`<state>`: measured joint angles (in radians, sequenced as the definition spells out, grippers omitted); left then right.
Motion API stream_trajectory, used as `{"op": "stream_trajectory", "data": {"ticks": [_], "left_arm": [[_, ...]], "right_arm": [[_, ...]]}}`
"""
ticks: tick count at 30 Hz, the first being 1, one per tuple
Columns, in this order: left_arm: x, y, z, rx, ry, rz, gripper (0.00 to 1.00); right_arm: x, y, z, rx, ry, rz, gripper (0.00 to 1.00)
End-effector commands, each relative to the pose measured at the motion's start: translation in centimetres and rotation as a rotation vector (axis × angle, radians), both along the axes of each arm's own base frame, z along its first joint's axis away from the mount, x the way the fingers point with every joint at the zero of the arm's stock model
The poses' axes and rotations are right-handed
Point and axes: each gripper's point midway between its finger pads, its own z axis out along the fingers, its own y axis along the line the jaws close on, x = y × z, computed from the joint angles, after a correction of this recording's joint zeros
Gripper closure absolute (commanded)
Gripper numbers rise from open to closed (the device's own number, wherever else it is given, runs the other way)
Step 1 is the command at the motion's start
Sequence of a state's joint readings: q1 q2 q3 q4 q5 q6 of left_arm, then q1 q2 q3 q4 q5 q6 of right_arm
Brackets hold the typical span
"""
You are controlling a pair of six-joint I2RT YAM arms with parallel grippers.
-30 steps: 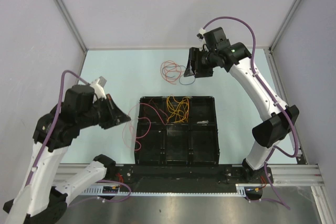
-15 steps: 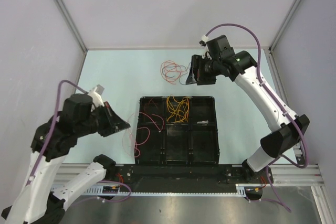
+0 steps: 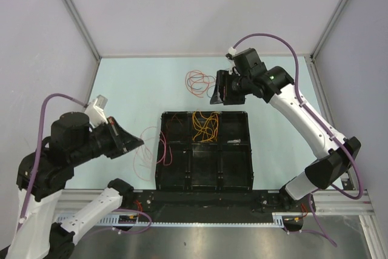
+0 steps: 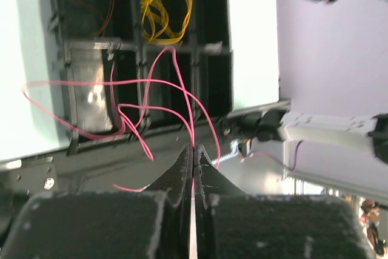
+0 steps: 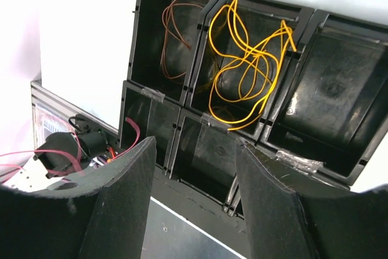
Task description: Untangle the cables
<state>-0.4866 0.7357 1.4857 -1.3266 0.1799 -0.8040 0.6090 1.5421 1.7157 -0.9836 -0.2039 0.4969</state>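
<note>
My left gripper [image 3: 137, 144] is shut on a thin crimson cable [image 3: 149, 151] that loops over the table and hangs over the left wall of the black tray [image 3: 248, 150]. The left wrist view shows the cable [image 4: 151, 83] pinched between the closed tips of that gripper [image 4: 194, 150]. An orange cable [image 3: 205, 126] lies in the tray's far middle compartment and a dark red one [image 3: 176, 124] in the far left one. A loose orange-red tangle [image 3: 197, 82] lies on the table behind the tray. My right gripper [image 3: 218, 95] is open and empty beside it, above the tray's far edge.
The tray has several compartments and a small pale scrap [image 3: 236, 142] lies in the far right one. The right wrist view shows the tray [image 5: 339, 107] with the orange cable [image 5: 242, 59] and the dark red cable [image 5: 176, 34]. Grey walls enclose the table.
My left gripper has drawn back to the left and nearer the table's front, pulling the crimson cable further out of the tray. My right gripper has shifted slightly and stays open.
</note>
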Motion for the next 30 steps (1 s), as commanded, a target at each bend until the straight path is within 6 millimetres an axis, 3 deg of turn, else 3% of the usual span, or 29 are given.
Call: {"op": "stream_trajectory", "data": {"ticks": [1, 11, 19, 30], "left_arm": [[-1.4, -0.4, -3.0, 0.002, 0.081, -0.051, 1.0], [0.1, -1.5, -6.7, 0.041, 0.133, -0.082, 1.0], [1.0, -2.9, -7.9, 0.017, 0.146, -0.118, 1.0], [1.4, -5.0, -5.9, -0.047, 0.136, -0.165, 1.0]], "right_arm": [[-0.5, 0.5, 1.6, 0.04, -0.051, -0.016, 0.41], [-1.1, 1.2, 1.2, 0.042, -0.038, -0.013, 0.41], [-1.1, 1.0, 0.5, 0.023, -0.028, -0.019, 0.4], [-0.2, 2.4, -0.4, 0.028, -0.007, 0.007, 0.4]]}}
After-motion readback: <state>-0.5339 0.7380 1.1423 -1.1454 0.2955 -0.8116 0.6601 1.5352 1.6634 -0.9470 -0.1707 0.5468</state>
